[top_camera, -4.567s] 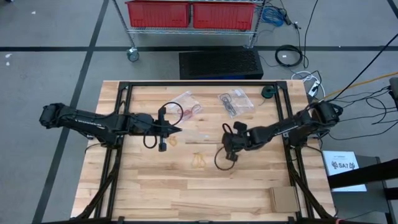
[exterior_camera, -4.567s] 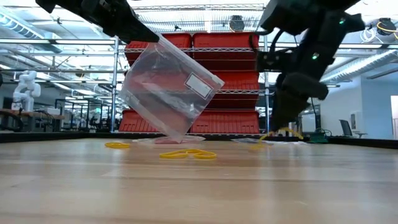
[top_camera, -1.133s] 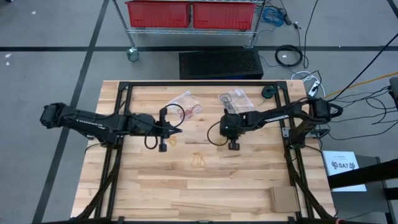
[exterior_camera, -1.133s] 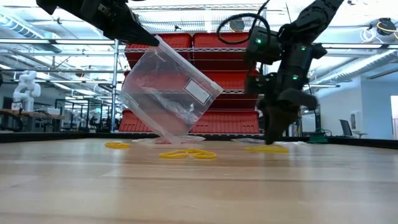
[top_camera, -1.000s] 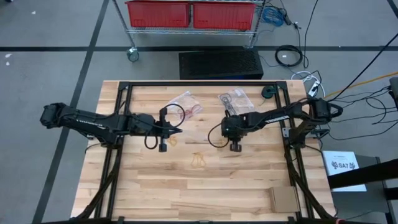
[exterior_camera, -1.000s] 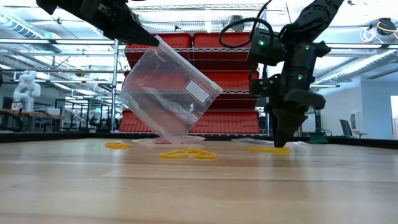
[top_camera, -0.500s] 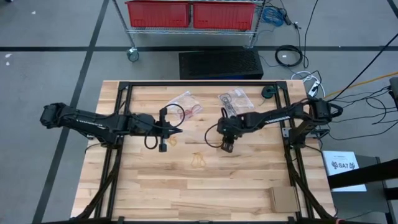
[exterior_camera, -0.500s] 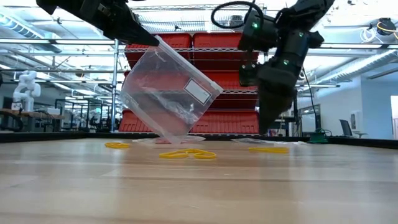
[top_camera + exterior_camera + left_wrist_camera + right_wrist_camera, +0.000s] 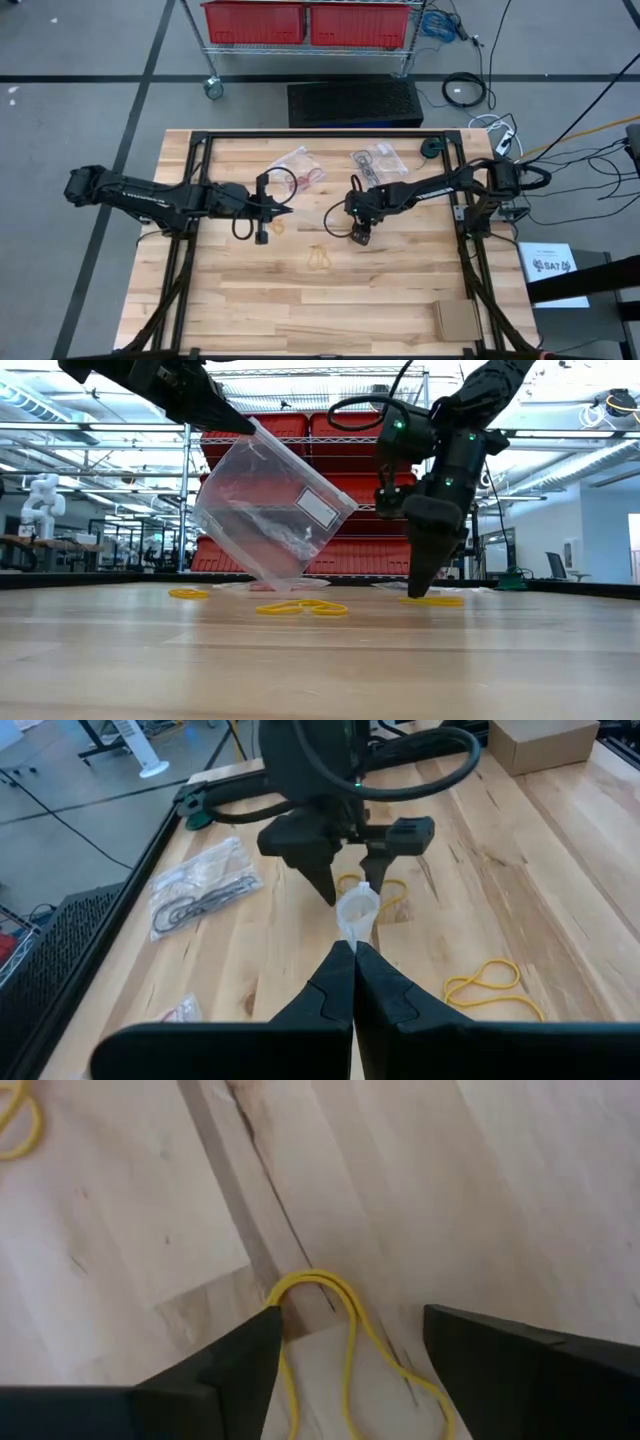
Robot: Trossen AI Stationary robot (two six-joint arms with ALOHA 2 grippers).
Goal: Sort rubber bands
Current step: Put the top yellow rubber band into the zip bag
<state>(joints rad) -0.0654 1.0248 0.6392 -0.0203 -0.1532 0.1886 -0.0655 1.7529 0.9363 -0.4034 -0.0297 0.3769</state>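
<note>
The right end effector [image 9: 345,1355] stands apart, straddling a yellow rubber band [image 9: 320,1295] flat on the desk [image 9: 400,290]. The left end effector [image 9: 352,955] is clamped on a clear bag [image 9: 270,510]. Risk: fingers close above the thin band and miss it.

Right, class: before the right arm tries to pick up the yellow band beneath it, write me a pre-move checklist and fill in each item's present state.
1. Right gripper fingers apart: ok, open in its wrist view.
2. A yellow rubber band lies between those fingers: ok, flat on the table.
3. Right gripper empty: ok, nothing between the fingers but the band on the wood.
4. Left gripper shut on the clear plastic bag: ok, the bag hangs tilted above the table.
5. Bag mouth open to receive a band: cannot tell.
6. Other yellow bands clear of the right gripper: ok, they lie apart from it.
</note>
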